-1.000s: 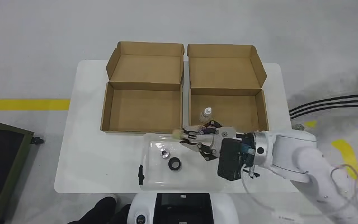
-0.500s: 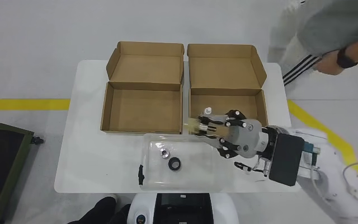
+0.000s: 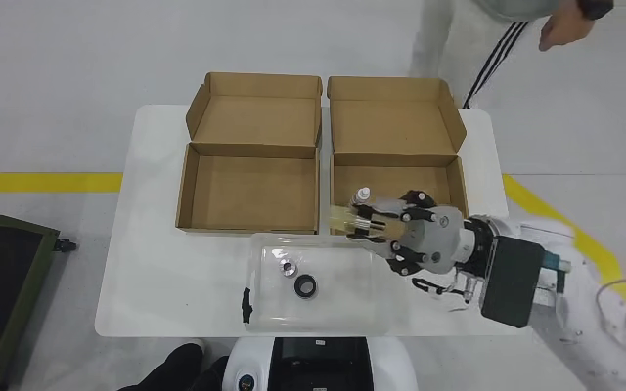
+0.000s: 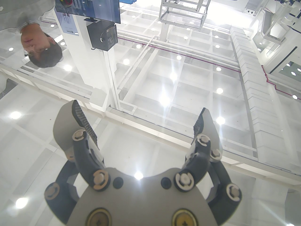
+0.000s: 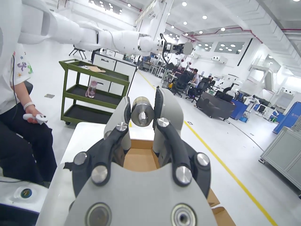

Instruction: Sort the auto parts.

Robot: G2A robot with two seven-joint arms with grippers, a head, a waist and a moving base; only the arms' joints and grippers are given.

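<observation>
right gripper (image 5: 142,109): grey plates, black links, silver screws | left gripper (image 4: 141,116): ribbed dark pads | left arm (image 5: 70,31): white shells

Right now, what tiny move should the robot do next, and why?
Probably nudge the right end effector a little farther over the right box before letting go: it grips the metal part over that box's near corner, close to the wall.

Left box (image 3: 247,191) and right box (image 3: 396,192) stand behind the tray (image 3: 337,305) (ring (image 3: 306,287) inside) on the table (image 3: 156,244).
</observation>
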